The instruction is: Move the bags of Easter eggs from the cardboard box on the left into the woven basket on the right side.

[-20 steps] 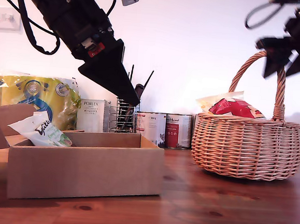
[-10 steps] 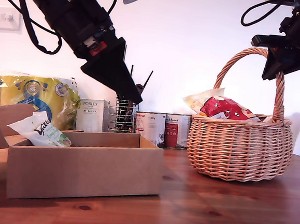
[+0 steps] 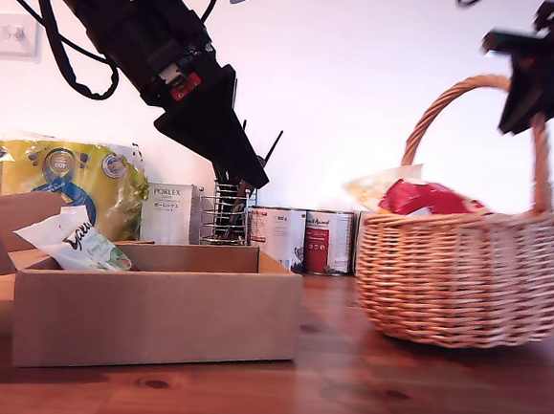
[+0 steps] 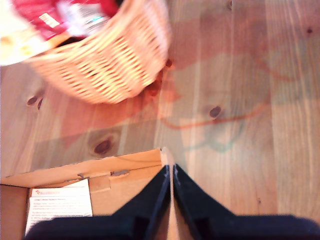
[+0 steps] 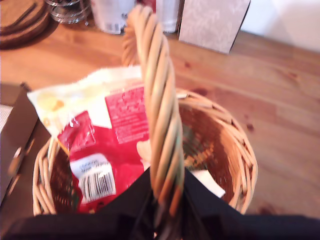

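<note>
The woven basket [image 3: 464, 274] stands tilted at the exterior view's right, and my second gripper [image 3: 527, 100] is shut on its arched handle [image 5: 159, 110]. A red bag [image 5: 105, 150] and a cream-yellow bag [image 5: 75, 95] lie inside it. The cardboard box [image 3: 153, 317] sits at the exterior view's left with a white-green bag [image 3: 77, 241] leaning in its far end. My first gripper [image 3: 255, 178] hangs shut and empty above the box's corner nearest the basket [image 4: 167, 152]. The basket [image 4: 110, 60] shows beyond that corner.
Along the back wall stand a yellow-blue kitchen towel pack [image 3: 58, 180], a white Porlex carton [image 3: 169, 213], a silver wire utensil holder [image 3: 227, 213] and two tins [image 3: 303, 238]. A pale carton [image 5: 212, 22] stands behind the basket.
The basket swung toward the exterior view's left, then back right, and now leans with my second gripper higher on its handle. My first gripper shifted only slightly.
</note>
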Motion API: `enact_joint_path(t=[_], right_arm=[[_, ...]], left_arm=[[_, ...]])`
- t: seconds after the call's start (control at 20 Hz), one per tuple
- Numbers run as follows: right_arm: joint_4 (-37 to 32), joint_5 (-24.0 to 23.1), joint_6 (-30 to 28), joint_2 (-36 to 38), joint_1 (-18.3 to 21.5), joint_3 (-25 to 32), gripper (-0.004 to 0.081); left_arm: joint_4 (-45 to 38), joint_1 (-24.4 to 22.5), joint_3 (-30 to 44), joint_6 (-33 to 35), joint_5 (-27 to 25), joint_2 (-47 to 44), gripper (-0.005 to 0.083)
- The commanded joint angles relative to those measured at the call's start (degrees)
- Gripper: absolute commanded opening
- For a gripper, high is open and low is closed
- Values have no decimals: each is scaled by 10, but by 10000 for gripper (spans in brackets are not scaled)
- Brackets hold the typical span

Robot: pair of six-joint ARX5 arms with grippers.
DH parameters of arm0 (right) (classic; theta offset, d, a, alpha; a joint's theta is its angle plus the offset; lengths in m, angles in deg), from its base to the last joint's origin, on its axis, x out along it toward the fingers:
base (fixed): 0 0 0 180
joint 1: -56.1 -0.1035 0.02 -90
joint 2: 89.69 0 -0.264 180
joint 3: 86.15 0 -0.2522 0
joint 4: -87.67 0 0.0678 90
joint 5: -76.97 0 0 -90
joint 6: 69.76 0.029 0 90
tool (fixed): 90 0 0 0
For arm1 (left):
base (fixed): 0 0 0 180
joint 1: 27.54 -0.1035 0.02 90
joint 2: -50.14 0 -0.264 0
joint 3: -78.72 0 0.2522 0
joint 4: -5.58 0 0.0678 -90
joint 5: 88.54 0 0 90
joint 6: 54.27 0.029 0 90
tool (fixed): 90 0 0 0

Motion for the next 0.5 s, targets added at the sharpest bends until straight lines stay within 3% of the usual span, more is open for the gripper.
enact_joint_path(t=[0.0, 0.25, 0.45], right_arm=[[0, 16, 12, 31, -3, -10, -12], [89, 40, 26, 39, -33, -10, -12], [118, 36, 28, 39, -63, -9, -12]], left_arm=[[-3, 2, 0, -3, 5, 2, -19], [-3, 2, 0, -3, 5, 2, -19], [-3, 2, 0, -4, 5, 2, -19]])
